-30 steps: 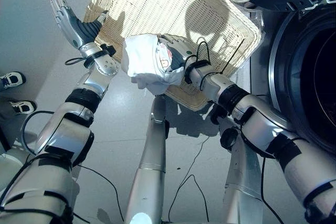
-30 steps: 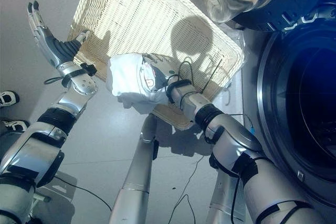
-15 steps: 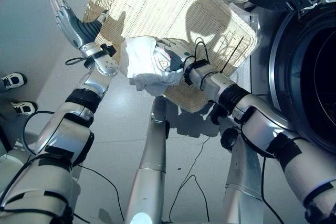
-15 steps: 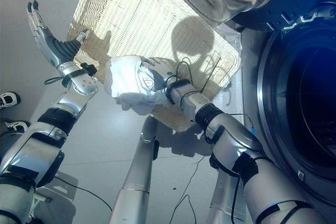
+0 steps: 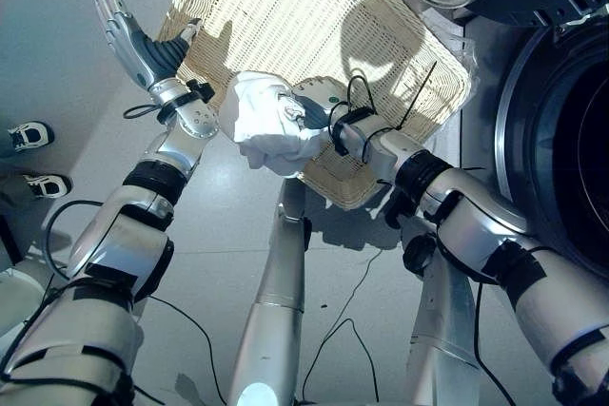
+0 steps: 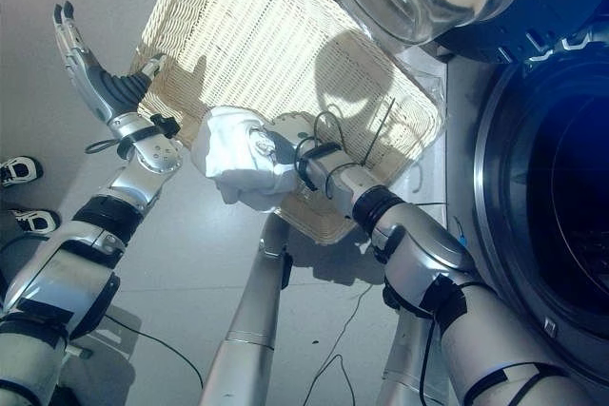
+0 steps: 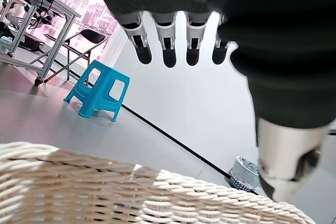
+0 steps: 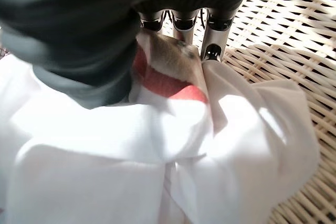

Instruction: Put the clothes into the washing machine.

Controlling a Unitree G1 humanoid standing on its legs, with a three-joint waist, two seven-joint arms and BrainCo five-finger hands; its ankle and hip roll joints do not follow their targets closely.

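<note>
The cloth [image 5: 266, 121] is white with a red and tan patch. The basket [image 5: 285, 16] is cream wicker. A stool [image 7: 97, 90] at 9 o'clock in the left wrist view is bright blue.

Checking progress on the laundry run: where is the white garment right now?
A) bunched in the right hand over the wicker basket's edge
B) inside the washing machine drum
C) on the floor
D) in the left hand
A: the right hand is curled round the bunched white garment at the wicker basket edge.
</note>
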